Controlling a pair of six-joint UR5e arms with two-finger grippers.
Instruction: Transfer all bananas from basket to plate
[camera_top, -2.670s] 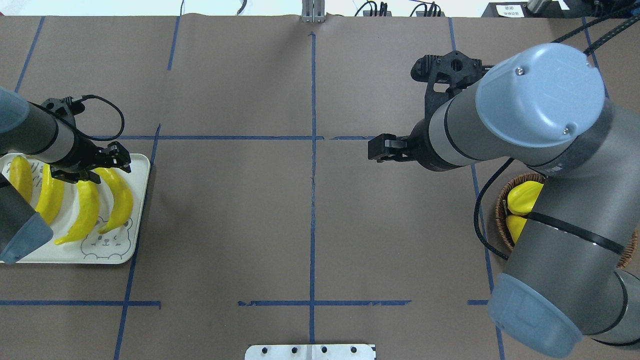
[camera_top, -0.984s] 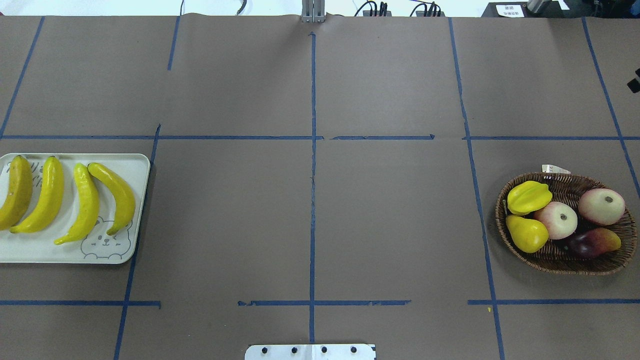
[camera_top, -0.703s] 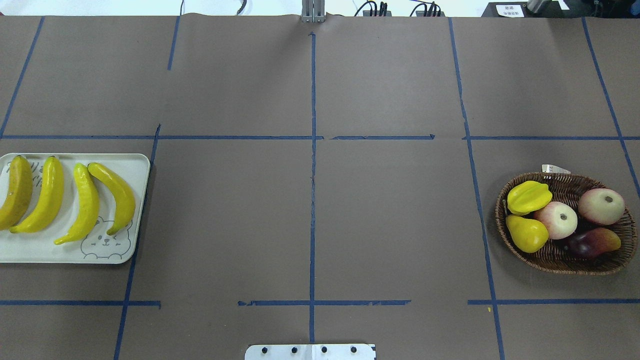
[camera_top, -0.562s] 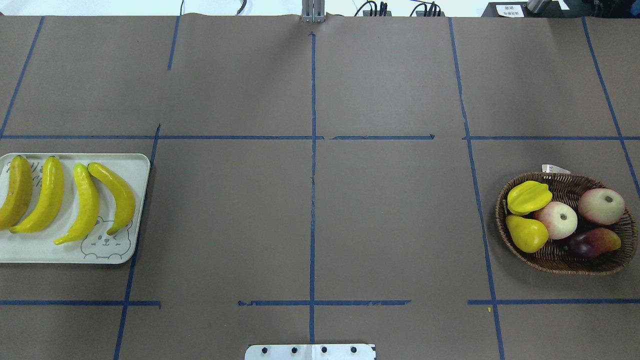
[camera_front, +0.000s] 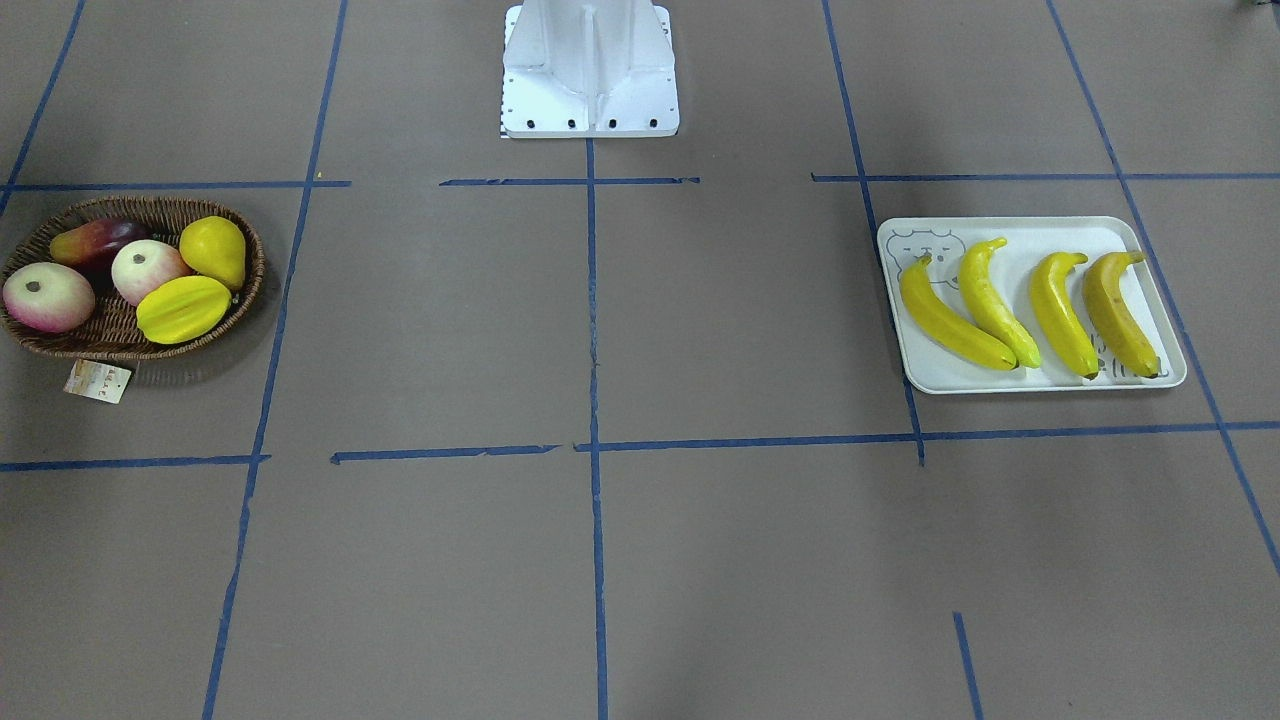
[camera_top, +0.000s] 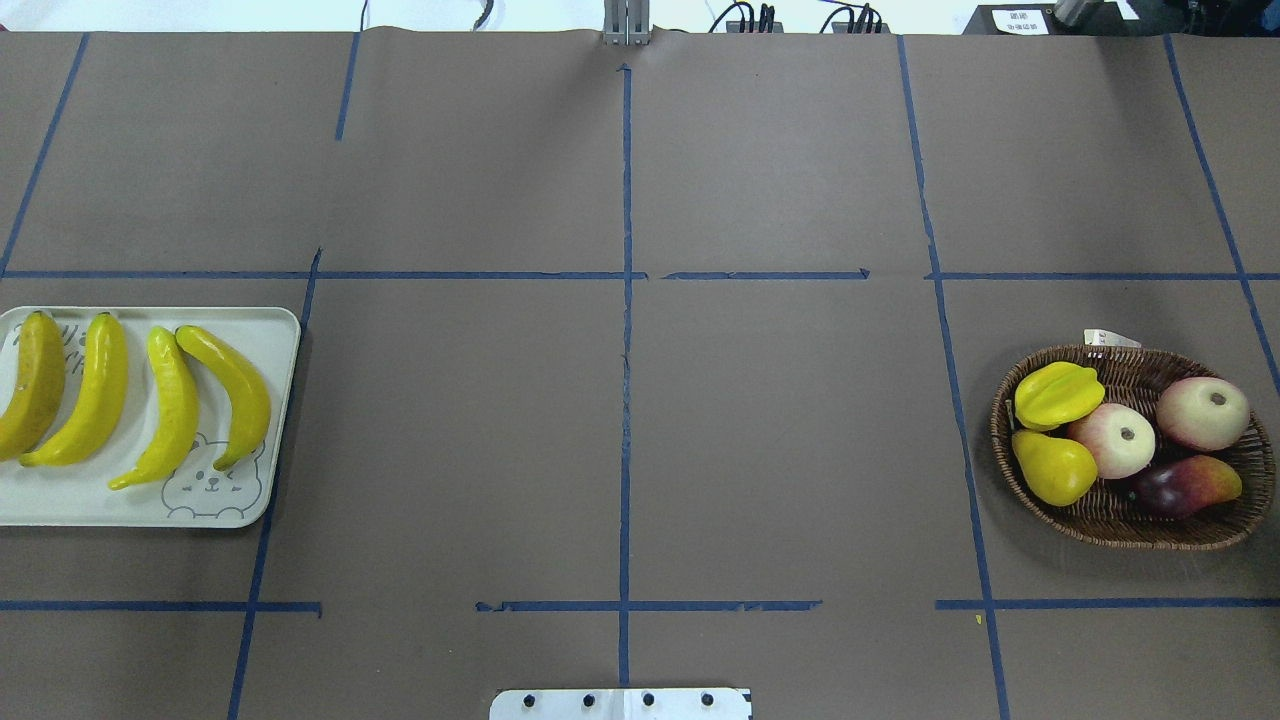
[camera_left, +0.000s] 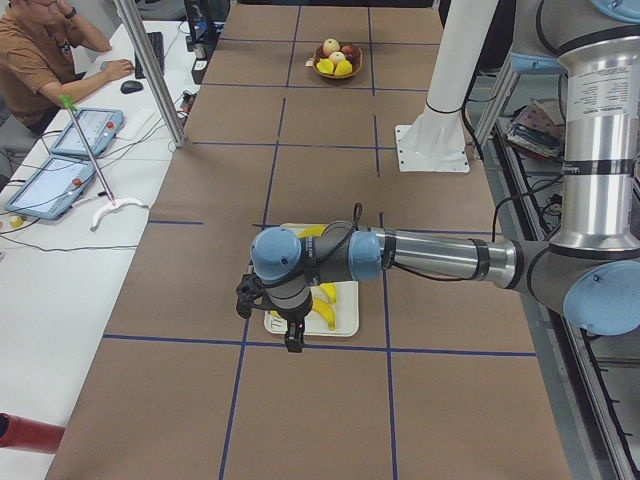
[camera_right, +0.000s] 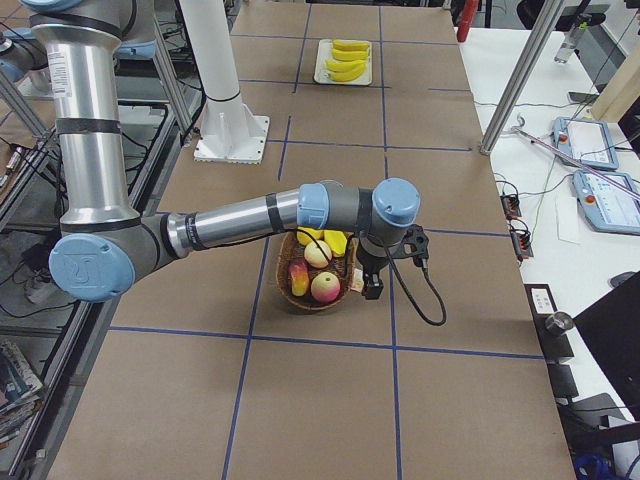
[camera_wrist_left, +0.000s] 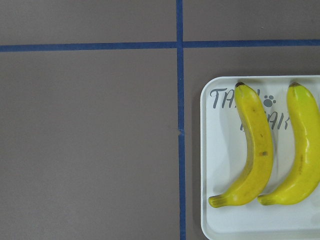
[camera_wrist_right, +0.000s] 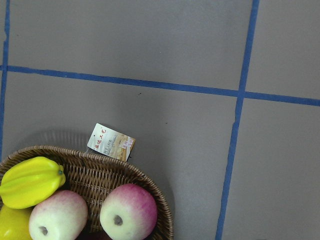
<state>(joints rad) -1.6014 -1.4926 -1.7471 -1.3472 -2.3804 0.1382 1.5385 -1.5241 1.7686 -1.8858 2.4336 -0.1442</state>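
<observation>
Several yellow bananas (camera_top: 235, 395) lie side by side on the pale plate (camera_top: 275, 325) at the table's left end; they also show in the front view (camera_front: 955, 320) and the left wrist view (camera_wrist_left: 255, 145). The wicker basket (camera_top: 1130, 522) at the right end holds no banana. My left gripper (camera_left: 290, 340) hangs above the plate's outer edge, seen only in the left side view. My right gripper (camera_right: 372, 290) hangs beside the basket (camera_right: 300, 300), seen only in the right side view. Both are open.
The basket holds a yellow starfruit (camera_top: 1057, 393), a yellow pear (camera_top: 1055, 468), two pale pink apples (camera_top: 1112, 440) and a dark red mango (camera_top: 1185, 483). Its paper tag (camera_wrist_right: 111, 142) lies on the table. The white robot base (camera_front: 590, 65) stands mid-table. An operator (camera_left: 40, 60) sits at a side desk.
Both arms have drawn out of the overhead view since the earliest frame, uncovering plate and basket. Over the last second the bananas and basket have stayed still.
</observation>
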